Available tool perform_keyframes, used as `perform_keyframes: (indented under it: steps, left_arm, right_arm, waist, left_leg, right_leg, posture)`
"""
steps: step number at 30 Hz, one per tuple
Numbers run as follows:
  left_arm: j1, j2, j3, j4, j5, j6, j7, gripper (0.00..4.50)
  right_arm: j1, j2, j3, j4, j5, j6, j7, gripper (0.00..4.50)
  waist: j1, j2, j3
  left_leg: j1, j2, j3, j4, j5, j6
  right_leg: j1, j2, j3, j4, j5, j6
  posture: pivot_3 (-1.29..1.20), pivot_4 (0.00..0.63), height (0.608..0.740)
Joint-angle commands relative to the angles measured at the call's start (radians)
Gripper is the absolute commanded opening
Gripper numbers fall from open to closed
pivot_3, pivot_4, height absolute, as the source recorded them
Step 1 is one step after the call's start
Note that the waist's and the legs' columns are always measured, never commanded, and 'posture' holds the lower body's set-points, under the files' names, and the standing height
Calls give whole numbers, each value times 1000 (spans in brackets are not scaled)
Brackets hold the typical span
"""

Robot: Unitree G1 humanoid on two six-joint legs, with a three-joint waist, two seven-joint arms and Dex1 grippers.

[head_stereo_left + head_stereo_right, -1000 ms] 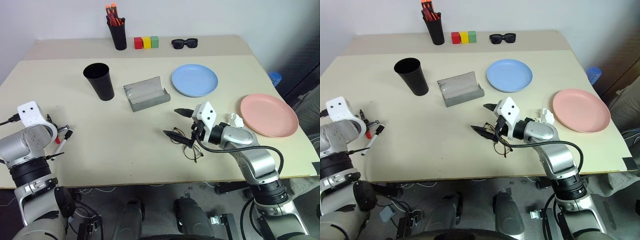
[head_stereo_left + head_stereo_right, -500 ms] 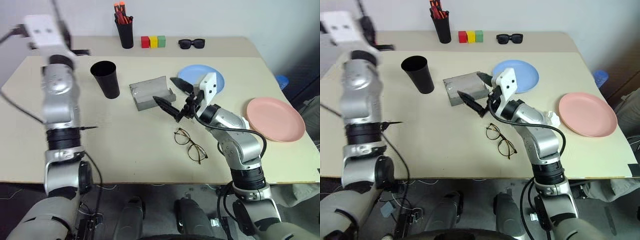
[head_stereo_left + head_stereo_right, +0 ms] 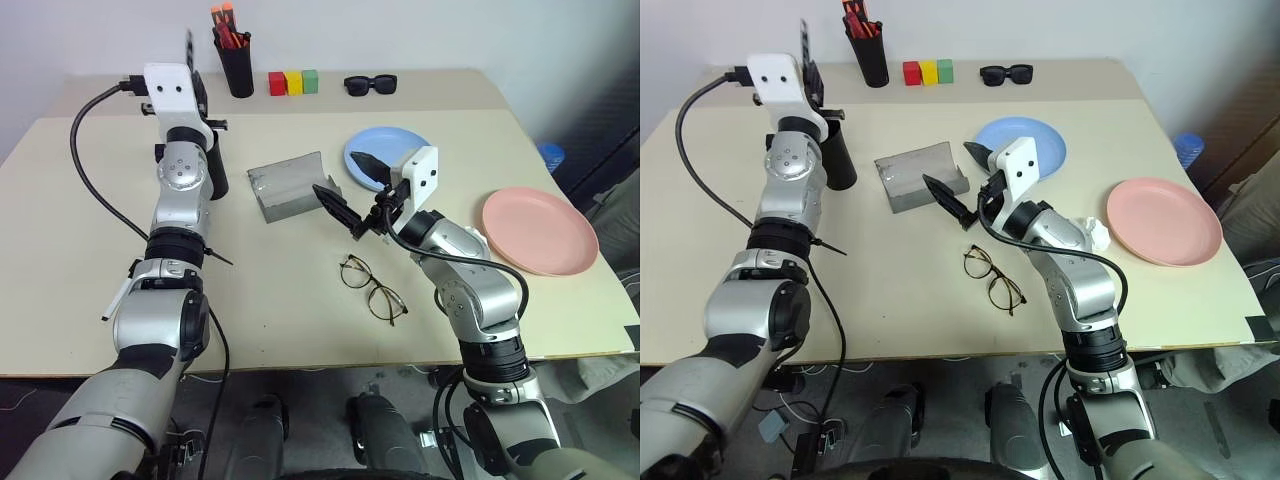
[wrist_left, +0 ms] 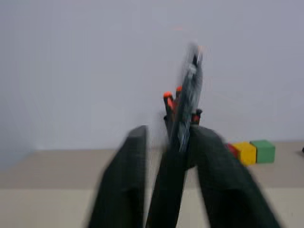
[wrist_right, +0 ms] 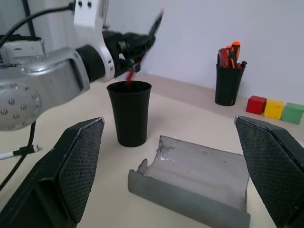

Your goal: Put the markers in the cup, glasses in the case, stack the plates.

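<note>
**Left eye view: marker hovering over the cup, specs lying on the desk**

Starting on the left, the left gripper [image 5: 135, 45] is up right over the black cup [image 5: 129, 111], with a marker [image 4: 187, 104] standing upright between its jaws. In the left wrist view the jaws look apart, with a gap on one side of the marker. The marker's red end is just above the cup's rim.

Next over, the grey case [image 3: 292, 186] sits open on the desk [image 3: 80, 200], with nothing in it. The wire-framed glasses [image 3: 372, 290] lie on the desk nearer the robot, apart from the case.

The right gripper [image 3: 333, 172] hangs above the desk just beside the case, jaws spread wide and holding nothing. The blue plate [image 3: 400, 140] is behind it. The pink plate [image 3: 540, 230] sits by itself far right, so the two aren't stacked.
</note>
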Motion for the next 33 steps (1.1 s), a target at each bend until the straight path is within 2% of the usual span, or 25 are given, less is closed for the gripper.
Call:
perform_keyframes:
  steps: [1, 3, 8, 11, 14, 18, 19, 21, 23, 28, 33]
  left_arm:
    - [-19, 12, 5, -2, 19, -45, 45, 3508]
    - [-16, 11, 11, 0, 12, -51, 53, 4424]
    - [-9, 16, 60, -40, -27, -48, 113, 4424]
    - [18, 47, 105, -146, -60, 46, 136, 4424]
    - [104, 104, 136, -357, -83, 293, 134, 4424]
    - [275, 207, 172, -702, -258, 755, -49, 4424]
    - [386, 294, 200, -817, -323, 920, -136, 4424]
    - [535, 406, 244, -965, -404, 1146, -231, 4424]
    - [641, 461, 291, -1049, -483, 1345, -277, 4424]
    - [771, 530, 331, -1163, -581, 1677, -357, 4424]
    - [789, 541, 315, -1178, -568, 1804, -370, 4424]
  right_arm:
    - [-11, 0, 3, -49, 3, -15, -1, 4500]
    - [-15, 1, 7, -43, 3, -16, 2, 4500]
    - [-26, 3, 14, -28, 4, -21, 11, 4500]
    - [-24, -1, 15, -29, 0, -25, 17, 4500]
    - [-13, -20, 7, -33, -1, -29, 31, 4500]
    - [-8, -53, -16, -22, 2, -32, 52, 4500]
    - [-10, -72, -28, -5, 2, -37, 63, 4500]
    - [-13, -97, -43, 18, 2, -43, 82, 4500]
    - [-17, -130, -37, 28, 16, -32, 129, 4500]
    - [16, -281, 5, -18, 76, 41, 344, 4500]
    - [42, -361, 14, -38, 78, 44, 424, 4500]
  waist:
    - [1, 0, 0]
    - [1, 0, 0]
    - [-1, 0, 0]
    - [-1, 0, 0]
    - [-5, 0, 0]
    - [-13, 0, 0]
    - [-13, 0, 0]
    - [-29, 1, 0]
    - [-27, 1, 1]
    - [-2, 1, 1]
    - [0, 0, 0]
  left_leg:
    - [0, 0, 0, 0, 0, 0]
    - [0, 0, 0, 0, 0, 0]
    - [0, 0, 0, 0, 0, 0]
    - [0, 0, 0, 0, 0, 0]
    - [0, 0, 0, 0, 0, 0]
    - [0, 0, 0, 0, 0, 0]
    - [0, 1, 0, 0, 0, 0]
    - [1, 1, 0, 0, 0, 0]
    - [1, 1, 0, -1, 0, 0]
    - [3, 1, -2, 1, 0, 0]
    - [3, 1, -2, 0, 0, 0]
  right_leg:
    - [0, 0, 0, 0, 0, 0]
    - [0, 0, 0, 0, 0, 0]
    - [0, 0, 0, 0, 0, 0]
    - [0, 0, 0, 0, 0, 0]
    - [0, 0, 0, 0, 0, 0]
    - [0, 0, 0, 1, 0, 0]
    - [0, 0, 0, 1, 0, 0]
    - [0, 0, 1, 1, 0, 0]
    - [0, 0, 1, 1, 0, 0]
    - [4, 1, 0, 1, 0, -1]
    - [4, 0, 0, 0, -1, -1]
  posture:
    - [0, 150, 740]
    - [0, 150, 740]
    - [0, 150, 740]
    - [0, 150, 740]
    - [0, 150, 740]
    - [0, 150, 740]
    - [0, 150, 740]
    - [0, 150, 740]
    - [0, 150, 740]
    - [0, 150, 740]
    - [0, 150, 740]
